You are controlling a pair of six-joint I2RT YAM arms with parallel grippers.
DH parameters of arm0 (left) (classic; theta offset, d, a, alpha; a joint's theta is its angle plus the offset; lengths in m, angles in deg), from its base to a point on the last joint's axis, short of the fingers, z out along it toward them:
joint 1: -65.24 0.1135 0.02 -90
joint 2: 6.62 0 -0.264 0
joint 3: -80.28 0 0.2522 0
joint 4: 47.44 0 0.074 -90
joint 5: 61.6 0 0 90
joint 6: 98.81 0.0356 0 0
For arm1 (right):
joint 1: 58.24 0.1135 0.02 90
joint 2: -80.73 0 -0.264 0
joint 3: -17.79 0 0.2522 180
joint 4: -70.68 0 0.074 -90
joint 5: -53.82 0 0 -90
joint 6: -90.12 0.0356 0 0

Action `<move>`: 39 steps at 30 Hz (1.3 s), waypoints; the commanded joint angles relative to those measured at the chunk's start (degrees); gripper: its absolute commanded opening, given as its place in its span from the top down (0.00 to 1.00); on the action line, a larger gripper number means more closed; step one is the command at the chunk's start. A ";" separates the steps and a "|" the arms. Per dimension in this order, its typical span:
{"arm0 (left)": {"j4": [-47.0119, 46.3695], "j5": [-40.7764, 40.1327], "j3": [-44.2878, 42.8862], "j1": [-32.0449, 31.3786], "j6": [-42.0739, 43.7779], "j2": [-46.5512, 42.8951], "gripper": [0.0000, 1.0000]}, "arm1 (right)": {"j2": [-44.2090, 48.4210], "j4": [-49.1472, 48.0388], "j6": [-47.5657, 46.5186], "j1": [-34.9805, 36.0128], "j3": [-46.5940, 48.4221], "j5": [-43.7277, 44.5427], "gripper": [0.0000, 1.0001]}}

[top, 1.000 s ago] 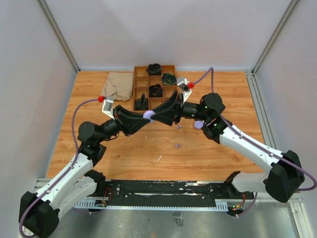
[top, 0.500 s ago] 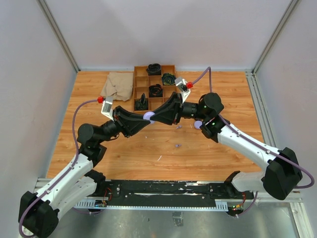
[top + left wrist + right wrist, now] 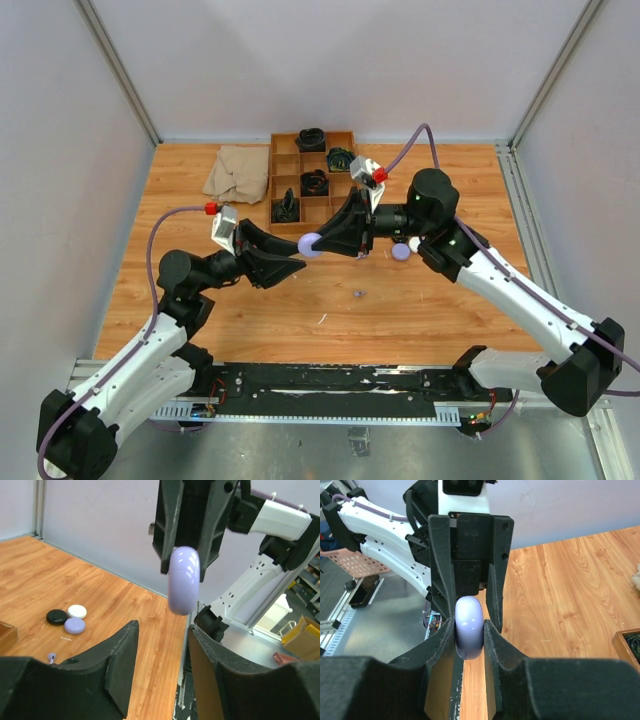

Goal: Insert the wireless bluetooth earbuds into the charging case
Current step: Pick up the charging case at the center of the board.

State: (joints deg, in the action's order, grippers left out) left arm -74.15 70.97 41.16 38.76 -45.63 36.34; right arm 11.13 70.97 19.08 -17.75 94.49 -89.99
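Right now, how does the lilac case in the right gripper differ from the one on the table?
The held lilac case hangs in the air, clamped by the right gripper; the other lilac case touches no gripper. The held one is turned on edge; the other lies flat on the table beside a white case and a black case. Both are round, glossy, lilac.

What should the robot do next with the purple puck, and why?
Probably the left gripper should take the puck from the right gripper: it hangs pinched in mid-air, closed, and the open left gripper is close to it.
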 commanded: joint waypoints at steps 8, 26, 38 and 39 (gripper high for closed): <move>0.73 5.42 -1.33 -0.15 5.72 -0.16 0.44 | 1.53 19.30 -13.68 1.08 7.49 -0.72 0.89; 0.74 4.20 -2.23 -2.20 7.90 1.05 0.48 | -1.91 28.49 -20.98 6.64 13.08 7.46 0.89; 0.74 3.28 -2.04 -2.94 8.35 1.28 0.59 | -2.63 28.12 -20.98 8.18 13.79 8.71 0.90; 0.74 3.29 -2.05 -2.96 8.42 1.25 0.60 | -2.72 28.15 -20.96 8.20 13.73 8.76 0.90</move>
State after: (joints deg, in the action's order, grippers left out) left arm -72.79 74.80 40.66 36.44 -38.35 37.49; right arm 8.63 99.36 -1.23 -11.34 106.07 -81.94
